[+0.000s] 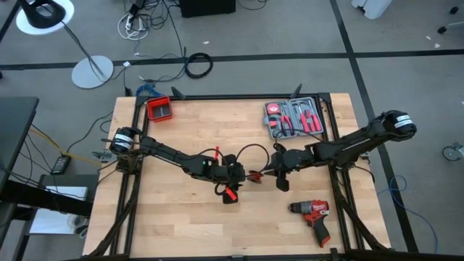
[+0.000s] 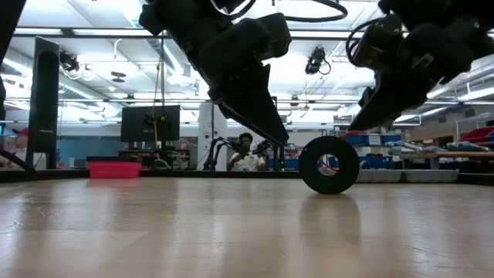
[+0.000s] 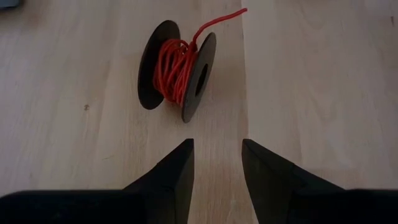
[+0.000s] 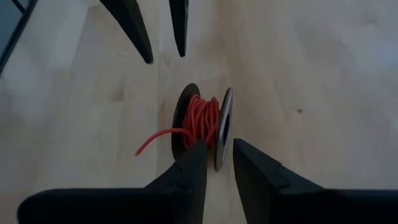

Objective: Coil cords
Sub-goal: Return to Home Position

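Grey floor (image 1: 290, 29) with dark seams lies beyond the table's far edge, well away from the left gripper (image 1: 244, 175). White floor lamp (image 1: 92, 71) stands far-left of it. Behind it: monitor (image 2: 150, 122), seated person (image 2: 245, 157). Ceiling strip lights (image 2: 93, 32) overhead.

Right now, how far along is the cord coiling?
Mostly done: the red wire is wound on the black spool, which stands on its rims on the table. One short tail sticks out loose. Nothing is in hand: the left gripper and right gripper are both open, either side of the spool. What seems left is pulling the arms back, perhaps tucking that tail.
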